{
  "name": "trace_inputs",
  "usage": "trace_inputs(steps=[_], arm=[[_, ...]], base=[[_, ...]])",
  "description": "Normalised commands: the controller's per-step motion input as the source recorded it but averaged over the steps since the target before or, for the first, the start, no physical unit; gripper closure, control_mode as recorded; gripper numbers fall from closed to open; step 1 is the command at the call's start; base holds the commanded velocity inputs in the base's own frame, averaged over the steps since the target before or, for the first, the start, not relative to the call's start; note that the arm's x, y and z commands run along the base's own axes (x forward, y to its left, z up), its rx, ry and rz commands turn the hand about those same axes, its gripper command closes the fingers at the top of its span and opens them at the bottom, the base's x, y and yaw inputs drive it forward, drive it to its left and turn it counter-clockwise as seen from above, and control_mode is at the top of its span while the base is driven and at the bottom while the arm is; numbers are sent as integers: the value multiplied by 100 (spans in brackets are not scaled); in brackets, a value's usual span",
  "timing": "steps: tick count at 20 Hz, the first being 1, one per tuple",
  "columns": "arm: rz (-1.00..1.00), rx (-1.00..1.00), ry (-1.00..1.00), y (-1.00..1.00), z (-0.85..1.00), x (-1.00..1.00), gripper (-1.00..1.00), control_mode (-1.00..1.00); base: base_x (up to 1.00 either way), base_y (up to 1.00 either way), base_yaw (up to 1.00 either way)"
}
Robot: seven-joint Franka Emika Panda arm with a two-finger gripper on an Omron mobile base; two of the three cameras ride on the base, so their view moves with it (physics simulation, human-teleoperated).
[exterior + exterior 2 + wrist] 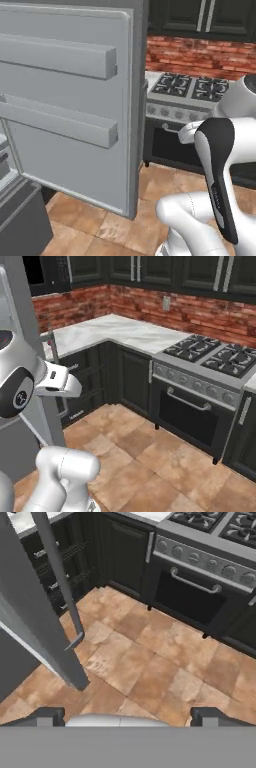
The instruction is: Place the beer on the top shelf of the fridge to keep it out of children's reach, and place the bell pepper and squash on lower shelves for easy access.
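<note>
Gripper (122,716) wide open — empty

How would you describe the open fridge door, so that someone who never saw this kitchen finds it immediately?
Start from the brick back wall and the stove below it. Directly left of the stove, a tall pale grey panel, the fridge door, swings out over the tiled floor. Unlike the dark cabinets nearby, it is light grey and carries two long horizontal door rails.
</note>
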Motion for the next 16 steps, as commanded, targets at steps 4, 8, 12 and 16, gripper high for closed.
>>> trace_inputs(steps=[4,8,12,16], arm=[[0,0,0,0,0,0,-100,100],[0,0,0,0,0,0,-100,100],[0,0,0,0,0,0,-100,100],[0,0,0,0,0,0,-100,100]], base=[[76,-64,-26],[89,-58,-11],[99,-39,15],[96,-16,43]])
